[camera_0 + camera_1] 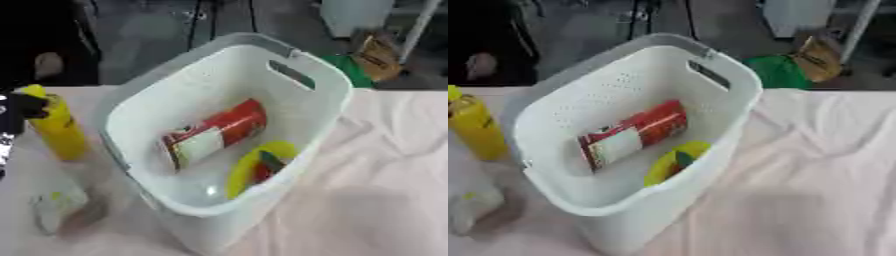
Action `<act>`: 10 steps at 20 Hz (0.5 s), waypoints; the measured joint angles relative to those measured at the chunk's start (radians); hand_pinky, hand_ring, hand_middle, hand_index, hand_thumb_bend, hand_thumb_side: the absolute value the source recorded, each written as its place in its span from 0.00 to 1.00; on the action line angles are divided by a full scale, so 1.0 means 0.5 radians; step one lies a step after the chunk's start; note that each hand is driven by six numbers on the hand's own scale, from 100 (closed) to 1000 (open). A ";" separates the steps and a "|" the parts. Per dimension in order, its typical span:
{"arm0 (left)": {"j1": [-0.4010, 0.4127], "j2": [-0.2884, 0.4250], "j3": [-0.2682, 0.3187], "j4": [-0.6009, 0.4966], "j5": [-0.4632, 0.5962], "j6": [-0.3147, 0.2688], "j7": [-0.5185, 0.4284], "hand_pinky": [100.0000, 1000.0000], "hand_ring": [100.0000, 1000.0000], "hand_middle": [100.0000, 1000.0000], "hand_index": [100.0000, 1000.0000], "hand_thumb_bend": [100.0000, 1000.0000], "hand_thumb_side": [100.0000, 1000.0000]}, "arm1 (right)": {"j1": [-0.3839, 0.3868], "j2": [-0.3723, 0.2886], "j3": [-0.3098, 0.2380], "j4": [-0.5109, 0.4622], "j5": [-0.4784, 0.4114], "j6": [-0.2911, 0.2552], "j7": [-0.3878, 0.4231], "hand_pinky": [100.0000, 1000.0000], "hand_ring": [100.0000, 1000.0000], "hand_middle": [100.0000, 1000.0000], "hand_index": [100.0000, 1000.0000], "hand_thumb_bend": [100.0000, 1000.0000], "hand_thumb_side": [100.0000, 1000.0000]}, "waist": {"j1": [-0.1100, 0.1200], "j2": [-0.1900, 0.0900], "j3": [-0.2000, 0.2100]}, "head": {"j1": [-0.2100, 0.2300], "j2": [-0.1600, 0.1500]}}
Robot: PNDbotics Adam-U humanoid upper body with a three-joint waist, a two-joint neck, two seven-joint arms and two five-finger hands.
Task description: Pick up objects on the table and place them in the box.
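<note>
Both head-mounted eyes look steeply down at close range, side by side, sharing the white basket (229, 125) on the cloth-covered counter (815, 165); the right eye's framing sits slightly rightward.

I can't ID the blurry pale thing (59, 205) bottom-left on tabletop; left hand (19, 107) cut off at frame edge, fingers unclear.
</note>
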 measured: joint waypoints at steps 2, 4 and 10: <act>0.000 0.001 0.000 0.000 -0.006 -0.001 -0.014 0.77 0.69 0.71 0.80 0.00 1.00 | -0.005 0.000 -0.001 0.000 -0.003 -0.007 -0.008 0.71 0.52 0.52 0.72 0.00 0.83 | 0.000 -0.005 0.001 | 0.018 -0.005; 0.017 0.033 0.000 0.000 -0.038 0.004 -0.053 0.79 0.73 0.76 0.86 0.00 1.00 | -0.006 0.000 -0.001 0.000 -0.006 -0.020 -0.030 0.71 0.52 0.52 0.72 0.00 0.82 | 0.000 -0.016 0.004 | 0.053 -0.005; 0.152 0.336 -0.043 0.000 -0.362 0.101 -0.262 0.81 0.82 0.85 0.95 0.14 1.00 | -0.005 -0.001 -0.002 0.000 -0.009 -0.039 -0.078 0.71 0.52 0.52 0.72 0.00 0.83 | 0.001 -0.048 0.033 | 0.106 -0.004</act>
